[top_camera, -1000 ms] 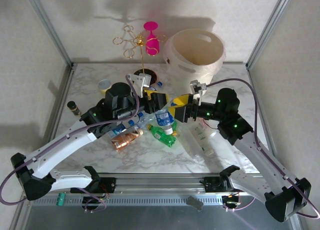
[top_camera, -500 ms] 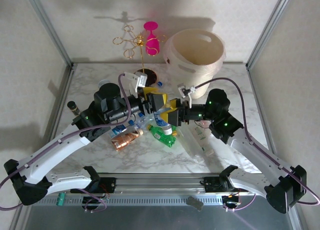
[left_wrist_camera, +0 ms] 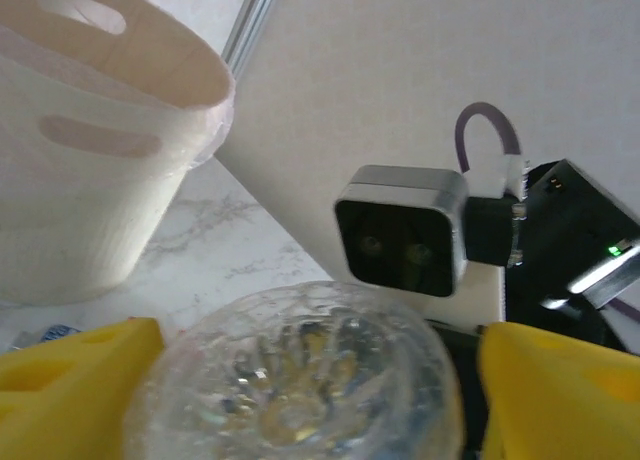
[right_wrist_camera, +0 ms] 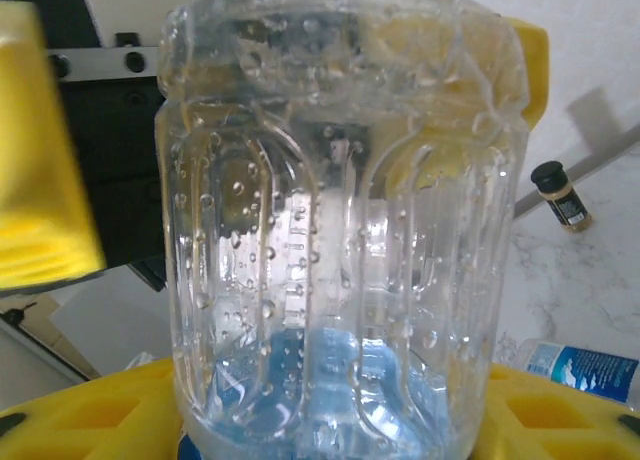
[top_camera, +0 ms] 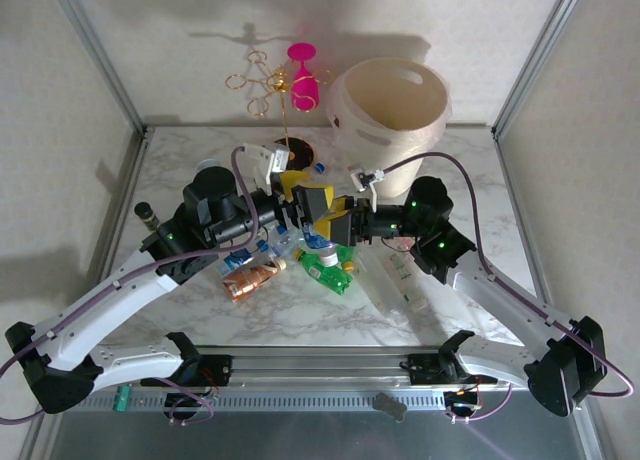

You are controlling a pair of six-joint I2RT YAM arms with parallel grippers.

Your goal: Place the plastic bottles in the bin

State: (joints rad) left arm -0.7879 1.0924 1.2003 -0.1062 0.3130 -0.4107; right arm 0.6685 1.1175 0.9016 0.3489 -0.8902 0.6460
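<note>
Looks like a handover above the counter [top_camera: 470, 180]. The clear bottle [right_wrist_camera: 330, 230] is being released near its base by left gripper [left_wrist_camera: 300, 380]. The right gripper [right_wrist_camera: 330, 415] has it clamped. Next: left finishes releasing, carry to bin [top_camera: 385, 130].

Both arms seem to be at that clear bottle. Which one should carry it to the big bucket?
Right, probably. The left fingers and the right fingers both flank the clear bottle, but the bin stands far right, on the right fingers' side; the left ones would have to reach across.
</note>
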